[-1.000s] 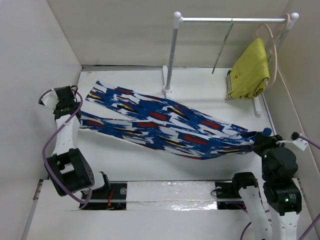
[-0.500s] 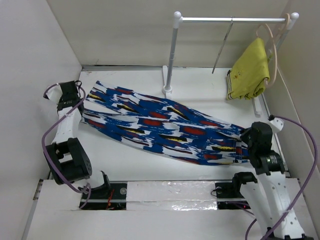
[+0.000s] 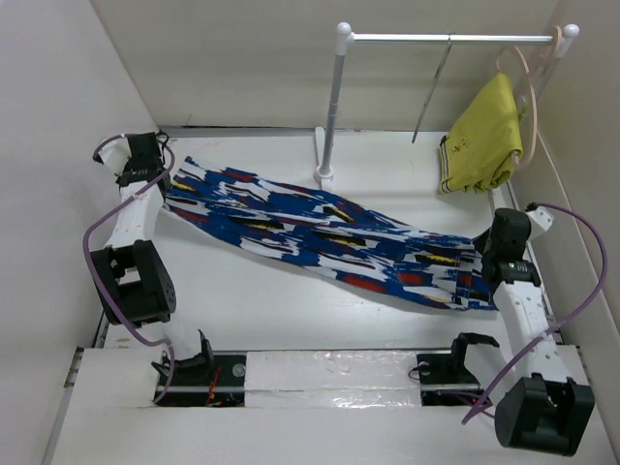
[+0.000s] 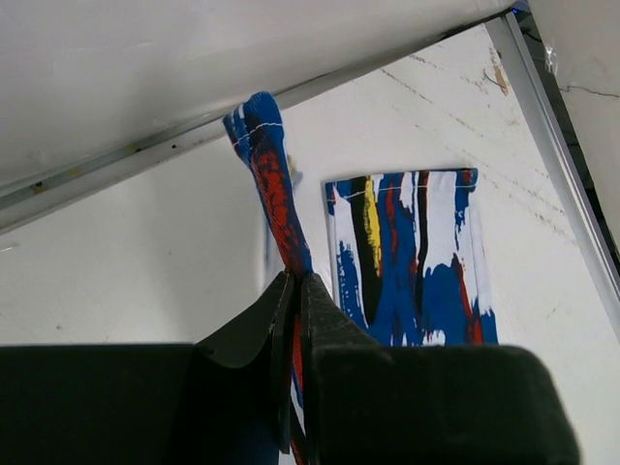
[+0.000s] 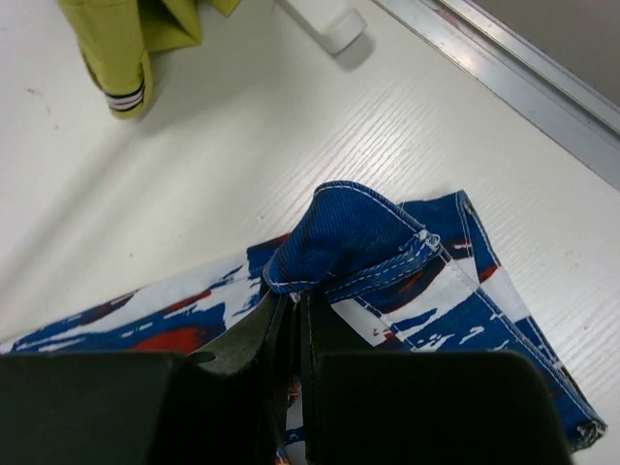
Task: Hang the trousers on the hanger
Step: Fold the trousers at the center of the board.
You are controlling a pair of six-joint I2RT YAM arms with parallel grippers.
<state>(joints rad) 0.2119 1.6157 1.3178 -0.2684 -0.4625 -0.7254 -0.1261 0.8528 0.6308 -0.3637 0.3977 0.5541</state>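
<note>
The blue-and-white printed trousers (image 3: 320, 237) lie stretched across the table from the back left to the right. My left gripper (image 3: 155, 174) is shut on the hem of one trouser leg (image 4: 276, 208) at the back left corner; the other leg end (image 4: 407, 257) lies flat beside it. My right gripper (image 3: 496, 254) is shut on the blue waistband (image 5: 363, 242) at the right end. The thin grey hanger (image 3: 433, 89) hangs edge-on from the rail (image 3: 450, 38) at the back.
A white rack post (image 3: 331, 107) stands on its foot just behind the trousers. A plain yellow garment (image 3: 484, 136) hangs on a pale beige hanger (image 3: 528, 92) at the back right; it shows in the right wrist view (image 5: 126, 44). Walls close both sides.
Both grippers moved toward the back with the trousers held: the left into the back left corner, the right back along the right side. The trousers now lie flatter and more stretched.
</note>
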